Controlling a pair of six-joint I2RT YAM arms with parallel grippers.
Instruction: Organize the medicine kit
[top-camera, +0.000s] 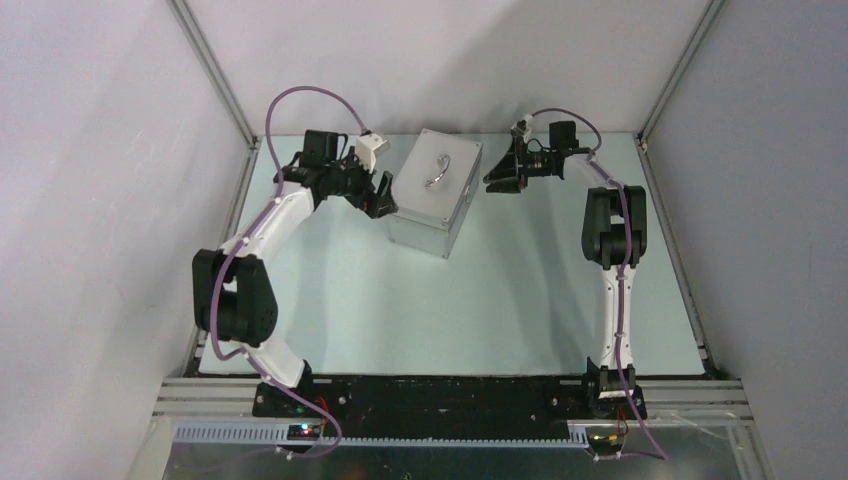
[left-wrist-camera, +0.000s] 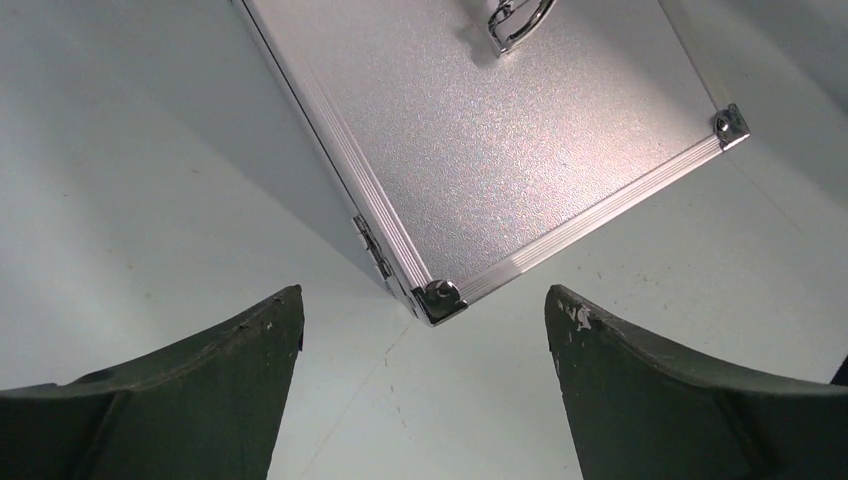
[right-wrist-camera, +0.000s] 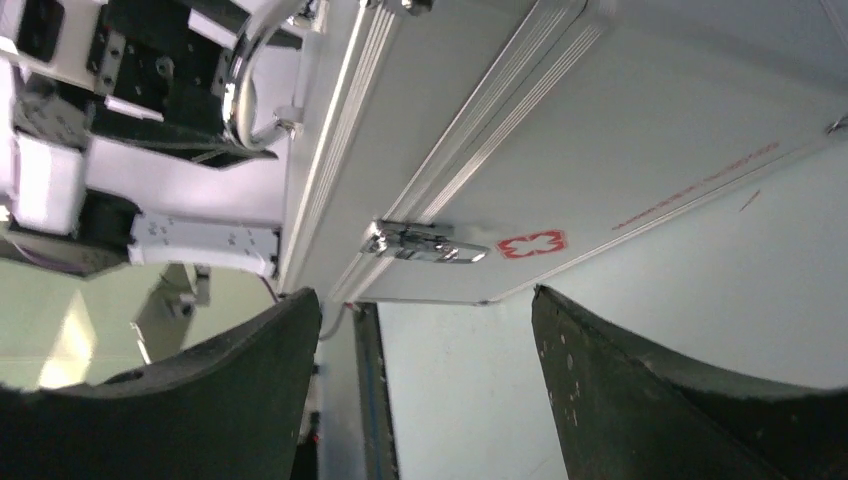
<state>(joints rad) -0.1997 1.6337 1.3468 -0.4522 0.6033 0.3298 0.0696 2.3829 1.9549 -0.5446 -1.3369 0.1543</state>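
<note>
The medicine kit (top-camera: 430, 192) is a silver aluminium case with its lid shut and a curved metal handle (top-camera: 438, 170) on top. It stands at the back middle of the table. My left gripper (top-camera: 381, 194) is open and empty, close beside the case's left corner. In the left wrist view the lid (left-wrist-camera: 500, 140) and its near corner (left-wrist-camera: 440, 296) lie just ahead of my open gripper (left-wrist-camera: 425, 310). My right gripper (top-camera: 497, 176) is open and empty, just right of the case. The right wrist view shows the case's front with a latch (right-wrist-camera: 420, 243) and a red mark (right-wrist-camera: 531, 244) ahead of my gripper (right-wrist-camera: 425, 300).
The pale table (top-camera: 430, 310) is bounded by aluminium frame posts (top-camera: 215, 85) and white walls. The left arm (right-wrist-camera: 150, 100) shows beyond the case in the right wrist view.
</note>
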